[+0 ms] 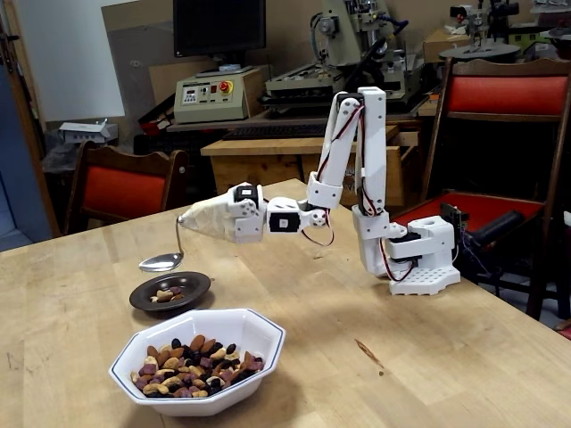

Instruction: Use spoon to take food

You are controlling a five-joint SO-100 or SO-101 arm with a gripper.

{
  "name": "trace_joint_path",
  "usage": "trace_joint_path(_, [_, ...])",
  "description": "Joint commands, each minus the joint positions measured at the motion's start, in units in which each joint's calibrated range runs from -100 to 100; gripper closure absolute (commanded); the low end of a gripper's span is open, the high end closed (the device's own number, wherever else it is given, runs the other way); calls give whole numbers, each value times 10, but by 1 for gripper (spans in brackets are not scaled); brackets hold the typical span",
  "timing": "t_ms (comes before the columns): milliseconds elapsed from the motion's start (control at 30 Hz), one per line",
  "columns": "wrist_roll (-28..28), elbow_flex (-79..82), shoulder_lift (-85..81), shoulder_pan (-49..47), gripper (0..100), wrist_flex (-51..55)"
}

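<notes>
In the fixed view, the spoon (165, 259) is farthest left. Its shiny bowl hangs in the air, low and to the left of the jaws, just above the far left rim of a small dark plate (169, 291) with a few nuts on it. The thin handle goes up into the jaws (183, 220). They are wrapped in beige tape and closed on the spoon's top end. Below the jaws, nearer the front, sits a white bowl (198, 358) on the wooden tabletop (384, 374) — it is full of the food (192, 365), tan, brown and black bits. To the right, the white arm (357, 169) bends up and then down to its base.
</notes>
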Motion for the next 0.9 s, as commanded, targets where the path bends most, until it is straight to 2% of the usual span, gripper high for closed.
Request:
trace_joint_path(0, [-14, -4, -81, -5, 96, 74])
trace_joint_path(333, [-42, -5, -312, -7, 96, 344])
trace_joint_path(867, [-44, -3, -668, -99, 96, 717])
